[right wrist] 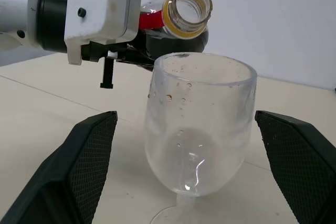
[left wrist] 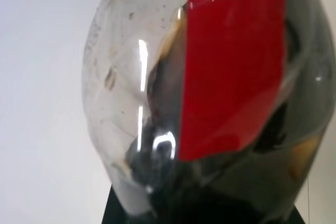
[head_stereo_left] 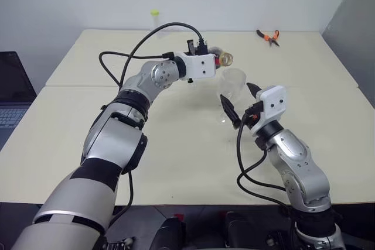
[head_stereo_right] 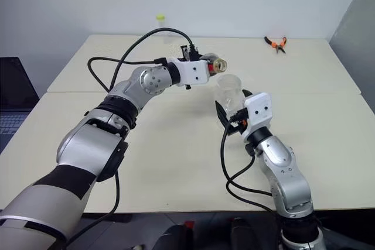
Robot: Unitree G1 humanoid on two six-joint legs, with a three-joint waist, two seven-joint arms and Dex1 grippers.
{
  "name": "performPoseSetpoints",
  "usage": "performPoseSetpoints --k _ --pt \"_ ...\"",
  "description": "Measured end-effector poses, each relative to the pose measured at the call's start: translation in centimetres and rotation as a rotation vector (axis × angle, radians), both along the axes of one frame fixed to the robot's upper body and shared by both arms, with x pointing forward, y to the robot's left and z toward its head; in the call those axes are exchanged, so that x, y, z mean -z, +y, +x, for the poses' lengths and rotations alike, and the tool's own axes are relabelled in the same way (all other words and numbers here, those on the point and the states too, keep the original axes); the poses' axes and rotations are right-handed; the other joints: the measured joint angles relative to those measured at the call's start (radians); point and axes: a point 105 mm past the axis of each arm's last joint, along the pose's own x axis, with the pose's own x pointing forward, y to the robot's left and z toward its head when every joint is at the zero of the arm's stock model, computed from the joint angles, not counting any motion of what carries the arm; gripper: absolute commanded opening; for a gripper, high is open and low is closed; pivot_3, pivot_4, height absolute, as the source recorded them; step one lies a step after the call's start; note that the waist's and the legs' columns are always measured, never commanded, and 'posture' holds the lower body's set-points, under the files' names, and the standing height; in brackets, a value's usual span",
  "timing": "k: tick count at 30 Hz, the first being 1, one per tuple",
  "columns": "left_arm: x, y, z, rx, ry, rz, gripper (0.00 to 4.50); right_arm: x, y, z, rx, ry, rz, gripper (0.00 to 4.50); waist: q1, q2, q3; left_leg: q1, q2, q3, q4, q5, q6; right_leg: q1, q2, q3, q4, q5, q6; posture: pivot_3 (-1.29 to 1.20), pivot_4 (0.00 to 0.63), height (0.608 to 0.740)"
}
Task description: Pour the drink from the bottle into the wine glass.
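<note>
Now, starting at the left, the left gripper [head_stereo_left: 218, 62] is reaching across the cream table [head_stereo_left: 88, 115] with its fingers clenched around the bottle [right wrist: 176, 17]. The bottle is lying tipped nearly level, its uncapped mouth hanging just above and behind the rim of the wine glass [right wrist: 199, 135]. Up close, the drink [left wrist: 173, 187] is sitting dark against the lower side of the bottle beside the red label [left wrist: 236, 61]. None of it is showing at the mouth yet.

Moving right, the wine glass is standing upright on the table, looking empty apart from a few droplets on its wall. The right gripper [right wrist: 202, 171] is waiting around the bowl with its fingers [right wrist: 89, 166] released wide, one on each side, touching nothing.

Judging from this, the main risk is spilling: the mouth is sitting near the far edge of the rim, so a quick tilt could send liquid past the glass. The unheld glass could also topple if nudged.

Far back, a thin tube [head_stereo_left: 154, 20] is standing and orange pliers [head_stereo_left: 268, 37] are lying well apart.
</note>
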Motion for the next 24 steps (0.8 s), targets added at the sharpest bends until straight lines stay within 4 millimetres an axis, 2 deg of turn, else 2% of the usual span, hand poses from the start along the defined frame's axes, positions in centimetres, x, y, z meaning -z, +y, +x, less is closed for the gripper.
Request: performPoseSetpoints --k 12,24 --pt "-1.1 -0.8 -0.1 0.014 -0.151 0.097 0.77 0.4 0.0 0.1 0.013 0.026 -0.010 4.50 0.000 0.000 0.000 0.000 0.000 0.000 0.000 0.000 0.000 0.000 0.000 0.000 0.000 0.000 0.000 0.00 0.150 0.740" --pt "-1.5 -0.5 0.0 0.000 -0.228 0.142 0.76 0.7 0.1 0.2 0.020 0.039 -0.020 4.50 0.000 0.000 0.000 0.000 0.000 0.000 0.000 0.000 0.000 -0.001 0.000 0.000 0.000 0.000 0.000 0.00 0.150 0.740"
